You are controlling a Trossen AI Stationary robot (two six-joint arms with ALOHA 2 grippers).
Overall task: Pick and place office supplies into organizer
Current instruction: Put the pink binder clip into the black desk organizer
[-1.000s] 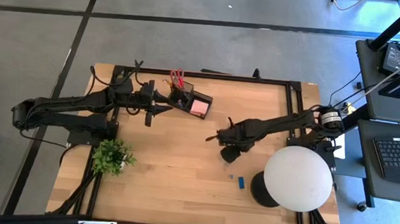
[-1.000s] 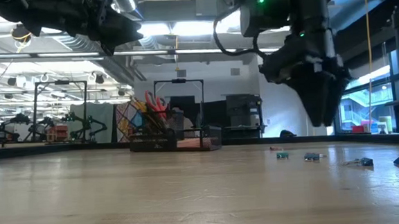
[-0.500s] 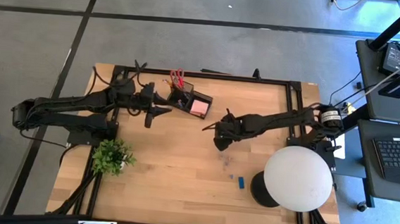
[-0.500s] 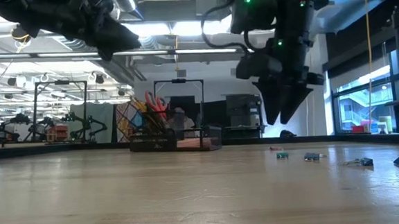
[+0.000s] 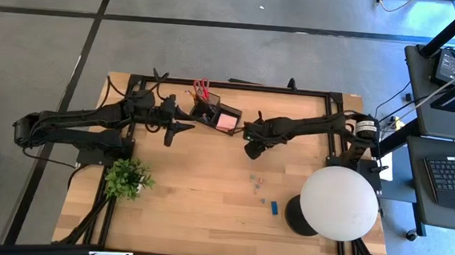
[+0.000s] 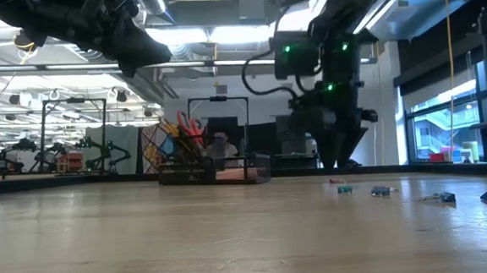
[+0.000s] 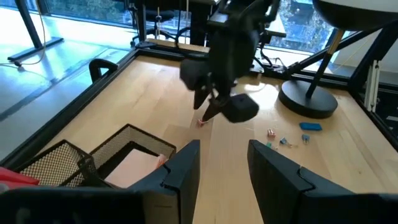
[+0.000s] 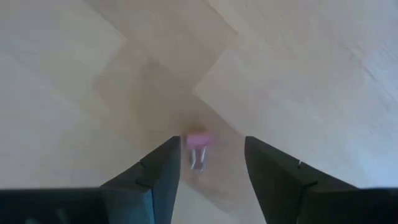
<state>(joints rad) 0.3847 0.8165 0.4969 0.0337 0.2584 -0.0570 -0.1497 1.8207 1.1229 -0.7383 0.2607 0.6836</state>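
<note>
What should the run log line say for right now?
right hand: open, over pink clip near organizer | left hand: open, hovering by organizer

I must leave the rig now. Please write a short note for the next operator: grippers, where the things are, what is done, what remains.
Left gripper: open, empty, waiting beside the organizer.
Right gripper: fingers apart, above a small pink clip on the table, near the organizer's tray; whether it grips the clip is unclear.
Done: red scissors in the cup, pink sticky pad in the tray.
Left: the pink clip, small clips and blue block near the lamp base.
</note>
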